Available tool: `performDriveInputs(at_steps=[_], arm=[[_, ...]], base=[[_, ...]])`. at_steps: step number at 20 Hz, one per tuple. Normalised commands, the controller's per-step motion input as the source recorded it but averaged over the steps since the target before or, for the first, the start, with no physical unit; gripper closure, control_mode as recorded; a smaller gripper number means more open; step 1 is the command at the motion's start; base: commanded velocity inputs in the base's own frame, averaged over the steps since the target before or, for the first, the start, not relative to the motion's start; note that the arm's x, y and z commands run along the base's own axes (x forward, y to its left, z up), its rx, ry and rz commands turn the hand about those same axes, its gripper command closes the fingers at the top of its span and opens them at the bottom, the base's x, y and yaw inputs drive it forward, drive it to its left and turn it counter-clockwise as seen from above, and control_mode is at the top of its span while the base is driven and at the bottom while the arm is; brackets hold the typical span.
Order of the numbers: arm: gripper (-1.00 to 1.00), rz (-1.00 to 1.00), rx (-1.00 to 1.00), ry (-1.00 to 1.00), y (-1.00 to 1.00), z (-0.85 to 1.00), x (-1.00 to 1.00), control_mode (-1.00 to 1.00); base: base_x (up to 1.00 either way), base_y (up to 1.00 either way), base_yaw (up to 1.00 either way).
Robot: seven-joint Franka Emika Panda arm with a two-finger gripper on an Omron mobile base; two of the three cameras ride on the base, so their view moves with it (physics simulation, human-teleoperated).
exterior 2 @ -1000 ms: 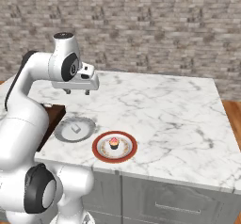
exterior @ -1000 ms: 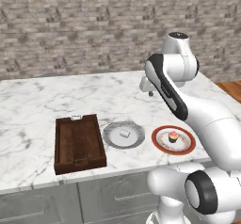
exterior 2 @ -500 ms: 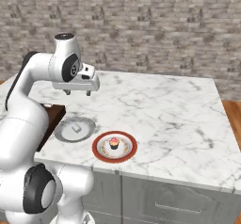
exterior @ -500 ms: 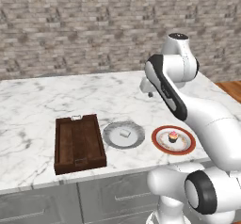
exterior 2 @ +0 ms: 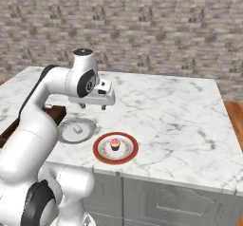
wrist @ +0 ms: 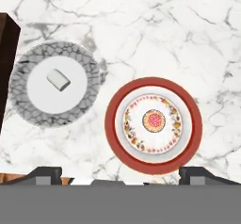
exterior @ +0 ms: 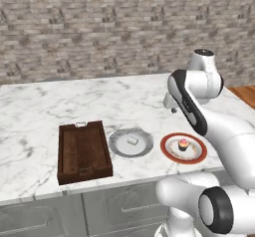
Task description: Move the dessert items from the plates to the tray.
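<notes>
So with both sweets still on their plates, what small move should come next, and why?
Probably lower the open end effector toward the cupcake on the red-rimmed plate. The hand view shows that plate almost directly below, while the marshmallow on the grey plate sits off to one side. The tray holds nothing yet, and the end effector hangs well above the counter.

Glossy white arm (exterior: 226, 136) showing rounded, tube-like segments, dark grey bands ringing the joints, a black cap topping the uppermost joint, a boxy white gripper (exterior 2: 93, 106) carrying two small dark fingertips (exterior 2: 104, 108)
</notes>
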Motion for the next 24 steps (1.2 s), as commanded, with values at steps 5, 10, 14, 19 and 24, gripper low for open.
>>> performDriveInputs(at_steps=[5, 10, 14, 19, 24], arm=[[-1.00, 0.00, -0.01, 0.00, -0.77, -0.72, 0.00, -1.00], [-1.00, 0.00, -0.04, 0.02, -0.54, -0.58, 0.02, -1.00], [-1.00, 0.00, -0.01, 0.06, -0.18, -0.49, 0.29, -1.00], [-1.00, 0.00, 0.00, 0.04, -0.06, -0.48, 0.39, -1.00], [-1.00, 0.00, 0.02, 0.06, 0.00, -0.47, 0.49, -1.00]], base=[[0.00, 0.00, 0.00], [0.00, 0.00, 0.00], [0.00, 0.00, 0.00], [0.00, 0.00, 0.00], [0.00, 0.00, 0.00]])
